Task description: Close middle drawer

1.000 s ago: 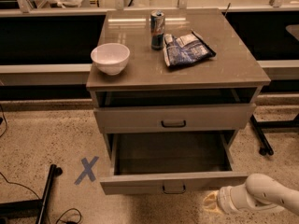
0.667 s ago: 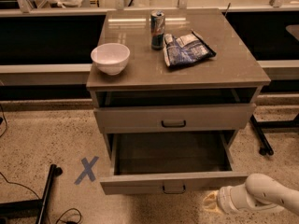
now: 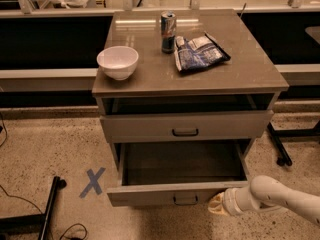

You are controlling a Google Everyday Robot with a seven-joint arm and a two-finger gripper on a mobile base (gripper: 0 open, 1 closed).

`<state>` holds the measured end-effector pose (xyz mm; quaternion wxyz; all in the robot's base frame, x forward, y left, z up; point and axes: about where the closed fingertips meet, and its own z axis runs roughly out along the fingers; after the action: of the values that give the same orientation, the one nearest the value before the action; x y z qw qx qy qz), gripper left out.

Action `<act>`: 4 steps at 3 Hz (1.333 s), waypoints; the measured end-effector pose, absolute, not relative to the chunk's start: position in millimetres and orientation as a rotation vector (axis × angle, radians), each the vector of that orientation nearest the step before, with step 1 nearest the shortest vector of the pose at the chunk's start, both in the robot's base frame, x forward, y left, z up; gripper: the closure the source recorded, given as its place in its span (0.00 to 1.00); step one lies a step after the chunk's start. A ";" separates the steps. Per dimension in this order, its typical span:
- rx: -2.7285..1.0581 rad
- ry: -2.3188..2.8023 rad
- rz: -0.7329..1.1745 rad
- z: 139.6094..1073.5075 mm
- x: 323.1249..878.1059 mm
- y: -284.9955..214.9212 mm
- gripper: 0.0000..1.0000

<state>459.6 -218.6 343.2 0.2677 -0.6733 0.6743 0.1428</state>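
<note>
Cream tool (image 3: pixel 216 204) (low right), grey-beige middle drawer (image 3: pixel 150 194)

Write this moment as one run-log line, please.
middle drawer: pulled out, not closed | claw: low, at its front's right end

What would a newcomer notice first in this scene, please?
The middle drawer stands pulled far out, its inside dark. The gripper sits low at the right, beside that drawer's front. On the cabinet top sit a white bowl, a can and a snack bag.
</note>
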 end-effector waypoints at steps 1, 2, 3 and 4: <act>-1.831 1.795 0.360 343.2 474.6 -213.5 1.00; -1.868 1.725 0.284 353.6 513.8 -197.9 1.00; -1.883 1.699 0.217 362.4 542.1 -195.5 1.00; -1.883 1.699 0.217 362.4 542.1 -195.5 1.00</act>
<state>542.1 -195.5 362.4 0.2939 -0.7071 0.6380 0.0815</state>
